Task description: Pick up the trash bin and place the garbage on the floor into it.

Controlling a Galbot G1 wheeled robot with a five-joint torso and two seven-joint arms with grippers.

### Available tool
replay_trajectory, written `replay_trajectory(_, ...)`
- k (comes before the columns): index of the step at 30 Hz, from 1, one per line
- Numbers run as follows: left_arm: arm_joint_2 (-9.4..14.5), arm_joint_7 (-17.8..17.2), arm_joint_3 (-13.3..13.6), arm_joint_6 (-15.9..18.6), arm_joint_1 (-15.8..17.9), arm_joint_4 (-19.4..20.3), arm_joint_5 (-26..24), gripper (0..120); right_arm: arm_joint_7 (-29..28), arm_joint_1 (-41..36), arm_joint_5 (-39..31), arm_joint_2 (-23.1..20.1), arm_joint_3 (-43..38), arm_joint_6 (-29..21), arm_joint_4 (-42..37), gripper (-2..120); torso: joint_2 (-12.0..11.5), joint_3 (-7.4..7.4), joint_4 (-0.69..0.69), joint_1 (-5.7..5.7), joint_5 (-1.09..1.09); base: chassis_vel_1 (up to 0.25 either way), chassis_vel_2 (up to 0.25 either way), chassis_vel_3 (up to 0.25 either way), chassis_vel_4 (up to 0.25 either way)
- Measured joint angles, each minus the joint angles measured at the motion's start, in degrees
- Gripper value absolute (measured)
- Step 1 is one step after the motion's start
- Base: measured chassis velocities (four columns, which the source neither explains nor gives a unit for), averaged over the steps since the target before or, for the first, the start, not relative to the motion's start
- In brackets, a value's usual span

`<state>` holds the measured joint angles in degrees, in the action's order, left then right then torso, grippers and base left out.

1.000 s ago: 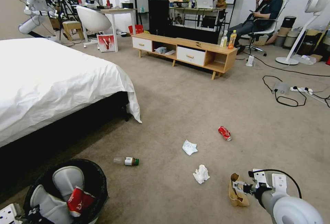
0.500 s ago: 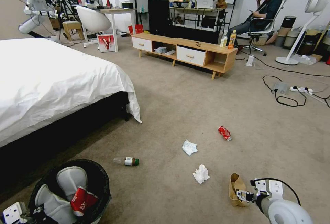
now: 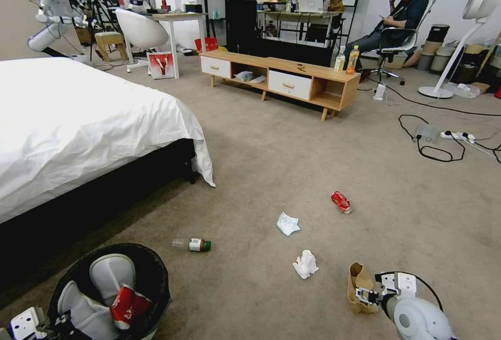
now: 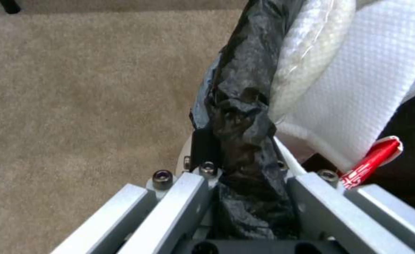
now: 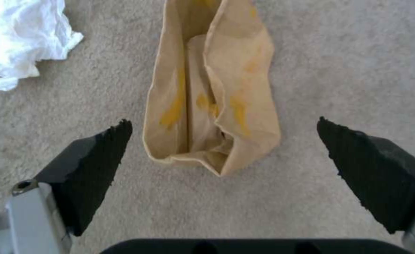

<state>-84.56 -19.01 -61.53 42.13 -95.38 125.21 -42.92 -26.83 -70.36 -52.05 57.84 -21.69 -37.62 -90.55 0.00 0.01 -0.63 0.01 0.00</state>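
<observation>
left gripper point(image 4: 245, 183) is clamped on the trash bin point(image 3: 151, 277) rim at 7 o'clock, right gripper point(image 5: 224, 162) spread wide over the paper bag point(image 5: 212, 88) at 5 o'clock

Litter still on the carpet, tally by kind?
Crumpled white tissue: 2
Crushed red soda can: 1
Brown paper bag: 1
Green-capped bottle: 1
Total: 5
</observation>
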Motion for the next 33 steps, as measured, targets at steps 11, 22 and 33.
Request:
replay_trajectory(11, -0.21, 0.05, 0.02, 0.0, 0.38, -0.68, 0.28, 3, 0.74, 6.0, 1.17, 2.76, 4.55, 0.37, 5.66, 100, 0.0, 0.0, 0.01, 0.0, 0.0, 0.0, 0.0, 0.0, 0.0)
replay_trajectory(22, -0.1, 0.18, -0.05, 0.0, 0.62, -1.37, 0.25, 3, 2.13, 9.45, 4.2, 6.13, 6.58, 1.36, 11.06, 100, 0.0, 0.0, 0.01, 0.0, 0.0, 0.0, 0.0, 0.0, 0.0)
replay_trajectory(33, -0.22, 0.55, 0.06, 0.0, 0.5, -1.42, 0.57, 3, 3.95, 11.35, 6.86, 7.53, 6.77, 2.48, 15.98, 100, 0.0, 0.0, 0.0, 0.0, 0.0, 0.0, 0.0, 0.0, 0.0)
